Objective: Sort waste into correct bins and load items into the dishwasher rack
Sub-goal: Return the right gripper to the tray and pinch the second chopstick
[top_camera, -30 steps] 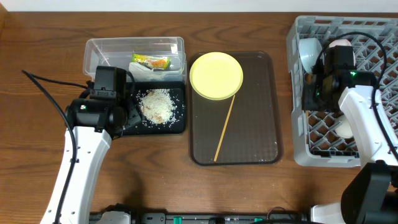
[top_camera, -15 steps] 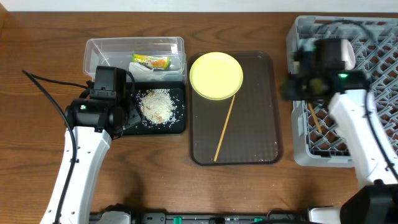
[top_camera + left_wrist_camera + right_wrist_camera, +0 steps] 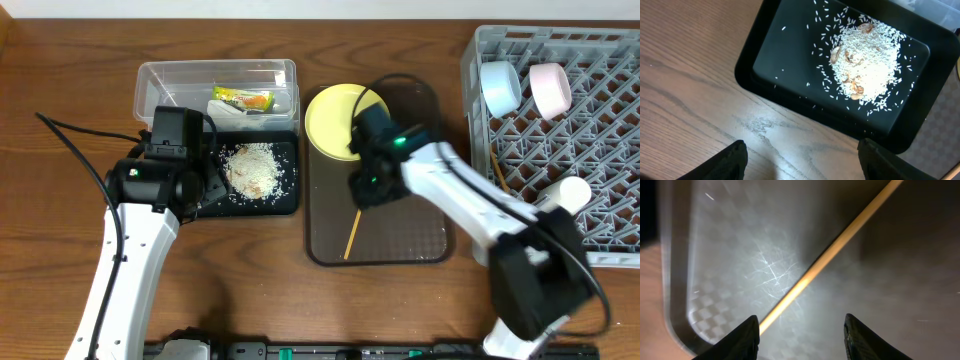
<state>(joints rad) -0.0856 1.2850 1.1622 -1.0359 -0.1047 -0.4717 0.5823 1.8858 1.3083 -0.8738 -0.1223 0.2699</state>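
One wooden chopstick (image 3: 351, 237) lies on the brown serving tray (image 3: 420, 225). My right gripper (image 3: 362, 192) is open just above it. In the right wrist view the chopstick (image 3: 830, 255) runs diagonally, near the left finger of the open right gripper (image 3: 802, 327). The yellow plate (image 3: 332, 122) sits at the tray's far end. The grey rack (image 3: 610, 140) holds the light blue bowl (image 3: 498, 86), the pinkish bowl (image 3: 550, 88), the pale cup (image 3: 572, 192) and another chopstick (image 3: 497, 170). My left gripper (image 3: 205, 188) is open and empty beside the black tray (image 3: 288, 200).
The clear tub (image 3: 180, 78) holds the wrapper (image 3: 243, 99). The rice scraps (image 3: 256, 170) lie heaped in the black tray; they also show in the left wrist view (image 3: 867, 65), with the open left gripper (image 3: 802, 152) over bare wood in front of the black tray (image 3: 785, 60).
My right arm has swung left from the rack to over the brown tray. The bowls, cup and a chopstick in the rack are now uncovered. The left arm has not moved.
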